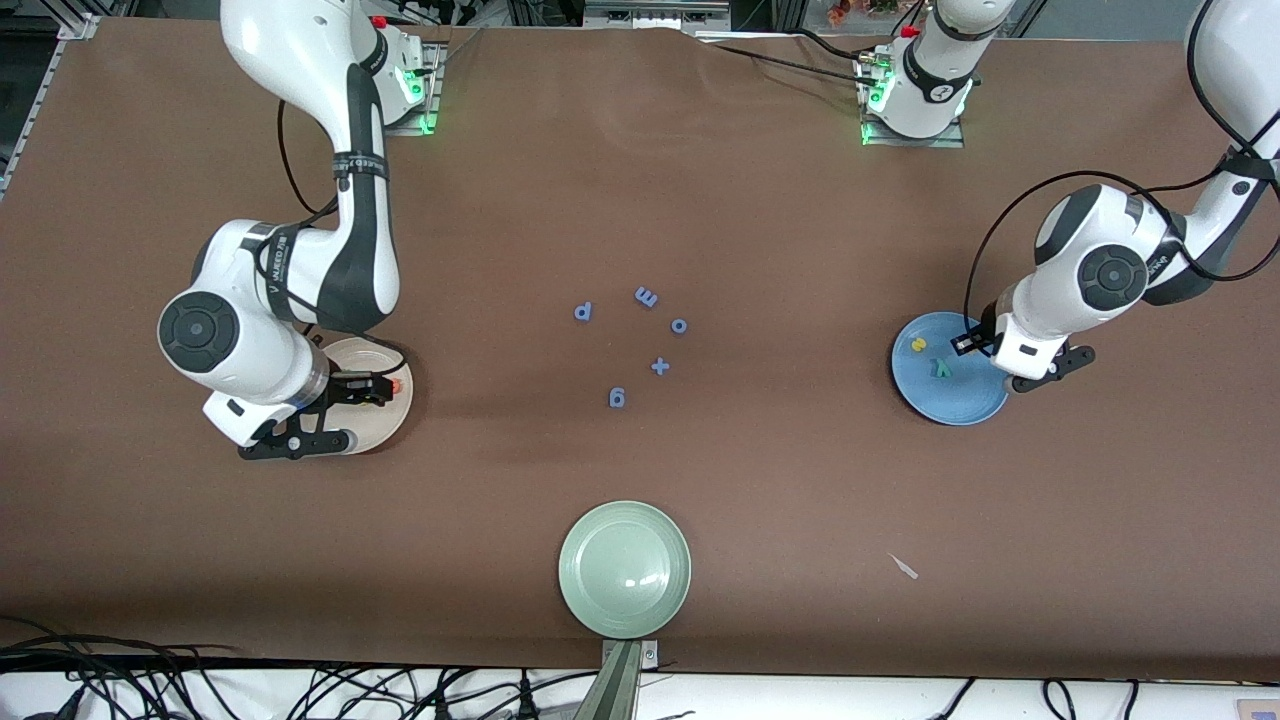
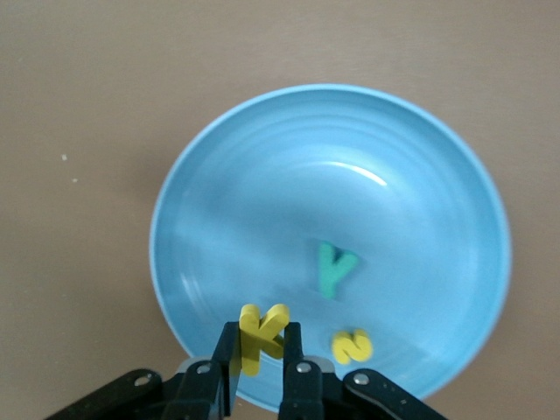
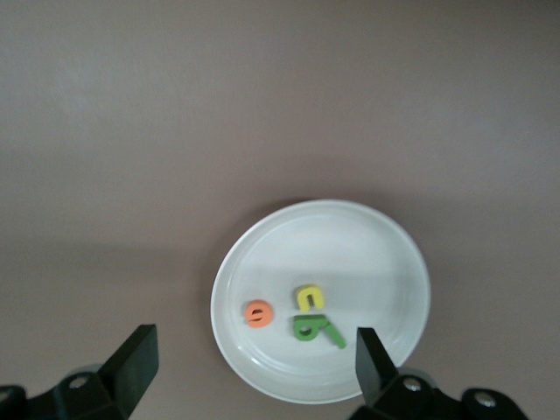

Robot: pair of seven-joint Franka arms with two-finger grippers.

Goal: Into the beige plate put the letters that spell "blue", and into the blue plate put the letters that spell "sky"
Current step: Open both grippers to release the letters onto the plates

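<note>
The left gripper hangs over the blue plate at the left arm's end of the table and pinches the yellow k tight between its fingers, while the teal y and the yellow s lie in that plate. The right gripper hangs over the beige plate at the right arm's end with its fingers spread wide and holding nothing. In that plate lie the orange e, the yellow u, the green b and the thin green l, with the b and l touching.
</note>
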